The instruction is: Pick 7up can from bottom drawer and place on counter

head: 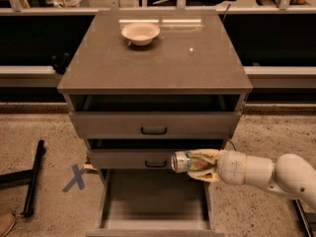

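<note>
Silver-green 7up can [179,162] — one — clamped in the one pincer [196,163] above the bottom drawer [153,197]

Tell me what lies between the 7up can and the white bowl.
In the camera view, the gripper holds the 7up can over the open bottom drawer. Between it and the white bowl: two upper drawer fronts, then bare counter.

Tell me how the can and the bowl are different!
The can is tipped sideways in the air, held by the gripper above the open bottom drawer; the bowl sits upright on the counter. The can is silver and green; the bowl is white. The can is narrow; the bowl is wide and open-topped. Both are round.
</note>
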Controlling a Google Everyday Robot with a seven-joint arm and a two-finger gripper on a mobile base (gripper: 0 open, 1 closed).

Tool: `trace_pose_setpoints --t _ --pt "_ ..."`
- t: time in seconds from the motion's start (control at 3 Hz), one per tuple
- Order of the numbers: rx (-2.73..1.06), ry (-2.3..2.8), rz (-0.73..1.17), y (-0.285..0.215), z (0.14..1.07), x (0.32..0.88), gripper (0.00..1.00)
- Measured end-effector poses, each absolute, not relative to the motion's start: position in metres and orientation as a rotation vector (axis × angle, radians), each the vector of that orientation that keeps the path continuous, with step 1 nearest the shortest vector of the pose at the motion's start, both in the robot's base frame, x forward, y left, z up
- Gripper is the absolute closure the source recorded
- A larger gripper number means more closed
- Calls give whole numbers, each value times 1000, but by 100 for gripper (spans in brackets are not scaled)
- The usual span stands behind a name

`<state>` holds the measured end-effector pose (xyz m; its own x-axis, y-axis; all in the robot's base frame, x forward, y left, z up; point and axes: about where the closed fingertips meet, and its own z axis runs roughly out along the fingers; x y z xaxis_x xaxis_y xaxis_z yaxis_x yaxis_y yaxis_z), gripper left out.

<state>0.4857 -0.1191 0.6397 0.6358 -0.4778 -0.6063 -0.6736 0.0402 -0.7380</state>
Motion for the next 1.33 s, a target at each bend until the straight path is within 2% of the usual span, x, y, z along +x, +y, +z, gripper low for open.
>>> trace_pose_setpoints --t 0.33,0.67,1.0,1.33 --pt "-1605 848 157 -100 711 482 100" --pt "-1605 848 157 -100 711 482 100" --pt "-1566 805 167 -90 748 492 100" --pt "-1518 790 120 -81 823 524 100"
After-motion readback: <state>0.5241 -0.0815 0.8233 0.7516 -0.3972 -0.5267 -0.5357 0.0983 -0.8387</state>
